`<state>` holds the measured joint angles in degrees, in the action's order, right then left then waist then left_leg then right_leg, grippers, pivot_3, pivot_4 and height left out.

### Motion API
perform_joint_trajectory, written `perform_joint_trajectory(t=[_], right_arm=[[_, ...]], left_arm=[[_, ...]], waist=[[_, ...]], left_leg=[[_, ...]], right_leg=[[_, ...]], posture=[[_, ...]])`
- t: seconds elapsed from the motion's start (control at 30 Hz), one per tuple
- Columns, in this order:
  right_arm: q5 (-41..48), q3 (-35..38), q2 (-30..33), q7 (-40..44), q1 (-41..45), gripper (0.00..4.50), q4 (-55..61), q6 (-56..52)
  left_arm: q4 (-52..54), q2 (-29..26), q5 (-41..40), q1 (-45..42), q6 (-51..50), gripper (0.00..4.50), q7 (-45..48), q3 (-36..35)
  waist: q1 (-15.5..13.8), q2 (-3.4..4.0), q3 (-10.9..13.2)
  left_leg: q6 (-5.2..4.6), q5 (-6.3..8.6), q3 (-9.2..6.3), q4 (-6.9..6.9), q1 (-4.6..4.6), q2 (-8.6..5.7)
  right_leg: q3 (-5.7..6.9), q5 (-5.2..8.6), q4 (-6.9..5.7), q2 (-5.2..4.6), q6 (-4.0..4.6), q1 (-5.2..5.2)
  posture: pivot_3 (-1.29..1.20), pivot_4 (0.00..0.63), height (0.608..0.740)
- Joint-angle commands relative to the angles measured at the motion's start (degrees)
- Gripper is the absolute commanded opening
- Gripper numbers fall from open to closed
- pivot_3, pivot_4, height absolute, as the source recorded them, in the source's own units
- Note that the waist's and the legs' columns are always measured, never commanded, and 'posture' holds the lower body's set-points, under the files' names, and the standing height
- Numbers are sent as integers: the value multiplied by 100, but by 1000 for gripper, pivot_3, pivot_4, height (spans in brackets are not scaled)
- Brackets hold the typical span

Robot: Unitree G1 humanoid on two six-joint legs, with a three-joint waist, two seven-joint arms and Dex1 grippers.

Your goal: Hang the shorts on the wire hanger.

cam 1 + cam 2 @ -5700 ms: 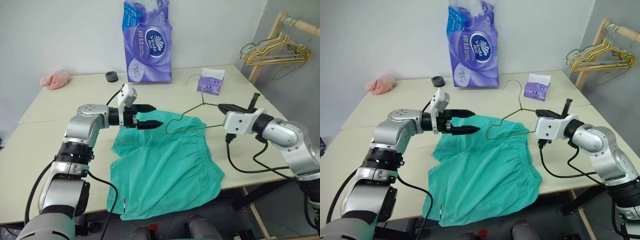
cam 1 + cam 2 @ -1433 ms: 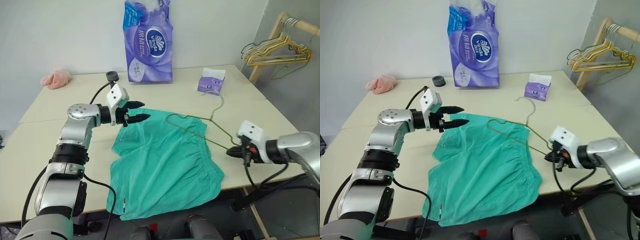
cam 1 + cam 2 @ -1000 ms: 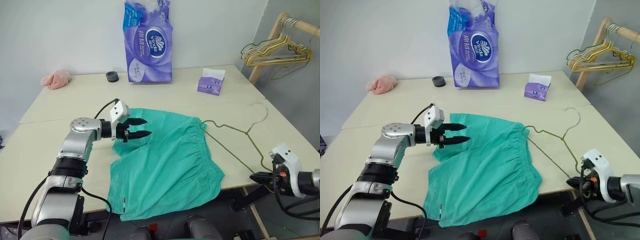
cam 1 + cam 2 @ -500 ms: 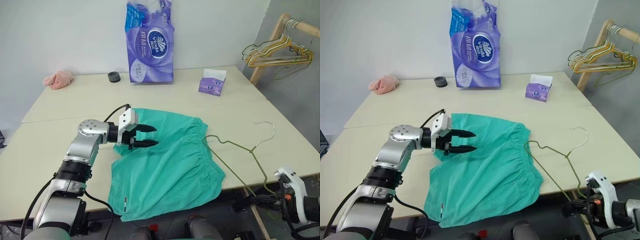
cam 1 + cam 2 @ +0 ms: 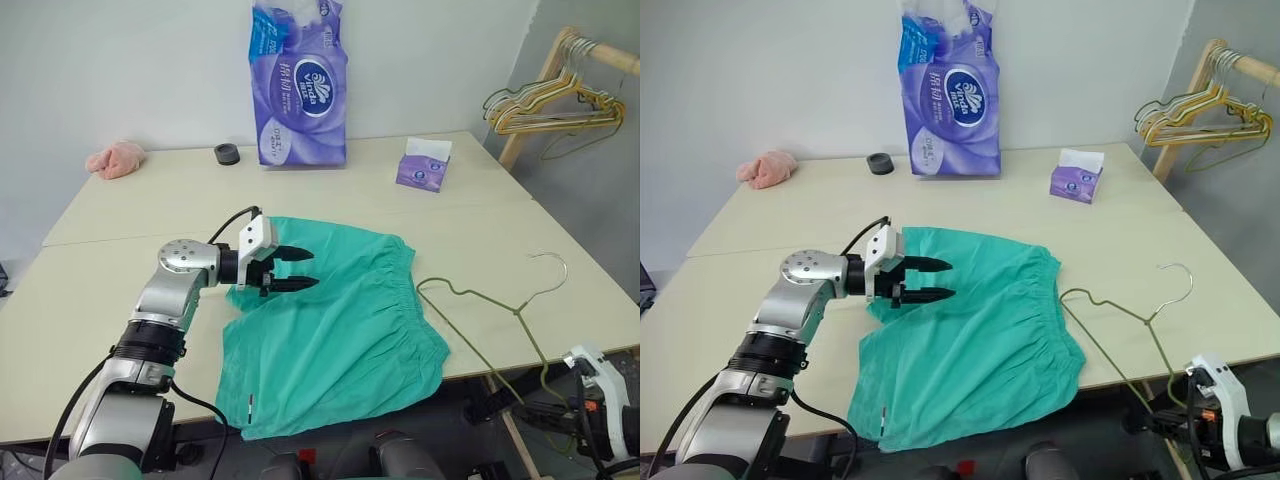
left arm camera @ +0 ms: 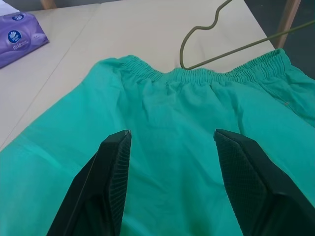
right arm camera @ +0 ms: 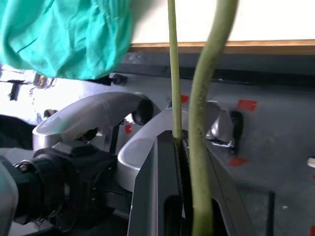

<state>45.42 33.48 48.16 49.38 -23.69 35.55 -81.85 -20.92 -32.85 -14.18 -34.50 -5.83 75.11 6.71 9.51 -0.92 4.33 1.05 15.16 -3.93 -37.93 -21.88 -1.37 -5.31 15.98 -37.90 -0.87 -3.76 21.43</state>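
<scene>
The teal-green shorts (image 5: 335, 320) lie flat on the table (image 5: 120, 300), with the front hem hanging over its near edge. My left gripper (image 5: 305, 268) hovers open just above their left part. In the left wrist view its fingers (image 6: 110, 167) stand apart over the fabric. The olive wire hanger (image 5: 480, 296) lies to the right of the shorts. Its bent corner rests beside the elastic waistband (image 6: 197, 76) and its hook points to the right. My right gripper (image 5: 548, 412) is below the table's front right corner, shut on the hanger's wire (image 7: 173, 73).
A tall purple tissue pack (image 5: 297, 85) stands at the back. Near it are a black ring (image 5: 226, 154), a pink cloth (image 5: 112, 158) at the far left and a small purple tissue box (image 5: 420, 168). A wooden rack with a bunch of hangers (image 5: 550, 100) stands beyond the right edge.
My right gripper has drawn the hanger right and toward the near edge, sinking below the table. The hanger's corner has moved from over the shorts to beside the waistband. My left gripper has moved lower over the shorts.
</scene>
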Motion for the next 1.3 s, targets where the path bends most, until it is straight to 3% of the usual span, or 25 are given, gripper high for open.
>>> perform_joint_trajectory(t=[0.03, 0.33, 0.7, 1.03, 1.3], right_arm=[[201, -188, 141, 3, 93, 0, 106, 36], [274, -557, 394, 42, 332, 0, -375, 97], [643, -1394, 31, -373, 2080, 0, -1173, -481], [854, -1612, 436, -173, 1601, 0, -1105, -697], [871, -1458, -305, -696, 2475, 0, -1630, -1004]], left_arm=[[11, -12, 17, -140, 109, 2828, -50, -76], [2, -27, 49, -96, 195, 2828, -152, -108], [-203, 31, 8, -266, 119, 2828, -391, -205], [-417, -8, 132, -327, 425, 2828, -699, -297], [-430, 57, 123, -361, 442, 2828, -781, -306]], waist=[[1, 0, 0], [-10, -2, 1], [-8, -3, 3], [-63, -6, 4], [-63, -5, 6]], left_leg=[[0, 0, 0, 0, 0, 0], [0, 0, 0, 0, 0, 0], [-2, 1, 2, 1, -1, 1], [-3, 2, -1, 1, -2, 0], [-3, 2, 0, 0, 0, 2]], right_leg=[[0, 0, 0, 0, 0, 0], [0, 0, 2, 0, 0, 0], [-5, 0, 2, 2, 1, 2], [-2, 0, 3, 0, 0, 1], [-4, 0, 3, 1, 0, 1]], posture=[[-246, 61, 740], [-230, 60, 740], [-219, 61, 740], [-198, 64, 740], [-204, 66, 740]])
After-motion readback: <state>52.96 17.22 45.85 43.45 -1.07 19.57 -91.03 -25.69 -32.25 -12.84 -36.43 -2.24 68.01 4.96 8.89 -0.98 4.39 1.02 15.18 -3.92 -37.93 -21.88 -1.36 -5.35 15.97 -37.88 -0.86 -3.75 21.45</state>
